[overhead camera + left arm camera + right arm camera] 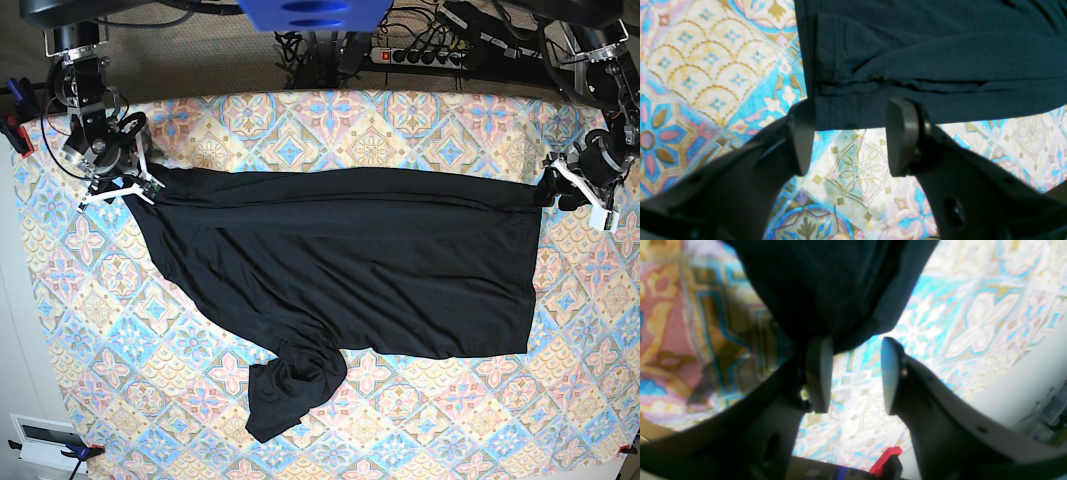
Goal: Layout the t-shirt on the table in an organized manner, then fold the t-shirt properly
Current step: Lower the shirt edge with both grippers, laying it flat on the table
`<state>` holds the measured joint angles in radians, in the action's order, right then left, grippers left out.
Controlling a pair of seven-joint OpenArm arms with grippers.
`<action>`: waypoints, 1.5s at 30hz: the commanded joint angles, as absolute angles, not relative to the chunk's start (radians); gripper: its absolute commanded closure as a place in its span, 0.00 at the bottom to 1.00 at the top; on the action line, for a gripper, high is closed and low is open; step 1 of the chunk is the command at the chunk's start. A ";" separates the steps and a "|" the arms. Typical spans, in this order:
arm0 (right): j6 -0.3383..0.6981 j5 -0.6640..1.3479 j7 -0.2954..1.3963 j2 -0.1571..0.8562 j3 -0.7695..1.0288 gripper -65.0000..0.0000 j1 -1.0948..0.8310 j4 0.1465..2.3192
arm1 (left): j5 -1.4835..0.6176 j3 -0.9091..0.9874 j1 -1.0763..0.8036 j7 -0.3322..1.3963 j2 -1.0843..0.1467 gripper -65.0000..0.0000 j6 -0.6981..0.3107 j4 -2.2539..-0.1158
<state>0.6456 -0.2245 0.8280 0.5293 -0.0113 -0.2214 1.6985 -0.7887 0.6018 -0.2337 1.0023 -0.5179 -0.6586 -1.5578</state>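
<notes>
The black t-shirt (340, 260) lies spread across the patterned table (450, 420), its top edge pulled into a straight line. One sleeve is bunched in a lump (295, 385) near the front. My left gripper (851, 136) is open, and the shirt's hem corner (907, 66) lies just past its fingertips, not pinched. In the base view this left gripper (552, 188) sits at the shirt's right end. My right gripper (855, 373) is open too, with black cloth (826, 286) draped just beyond its tips. From the base camera the right gripper (135, 180) is at the shirt's upper left corner.
A power strip (420, 55) and cables run behind the table's back edge. Red clamps (18, 135) hold the tablecloth at the left edge, one showing as a red clamp (885, 456) under my right gripper. The table's left rim lies close to the right arm.
</notes>
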 commanded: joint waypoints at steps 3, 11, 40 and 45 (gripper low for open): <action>0.644 -0.223 0.823 0.542 -0.044 0.65 -0.213 1.710 | -0.802 0.608 -0.240 0.983 -0.542 0.49 -0.662 -1.572; 0.642 -0.223 0.823 0.541 -0.048 0.65 -0.266 1.888 | -0.803 0.613 -0.268 1.027 -0.545 0.49 -0.662 -1.573; 0.642 -0.225 0.825 0.541 -0.058 0.65 -0.272 1.891 | -0.794 0.611 -0.110 1.026 -0.332 0.49 -0.633 -1.250; 0.642 -0.225 0.825 0.541 -0.054 0.65 -0.274 1.893 | -0.796 0.615 -0.088 1.026 -0.303 0.65 -0.593 -1.250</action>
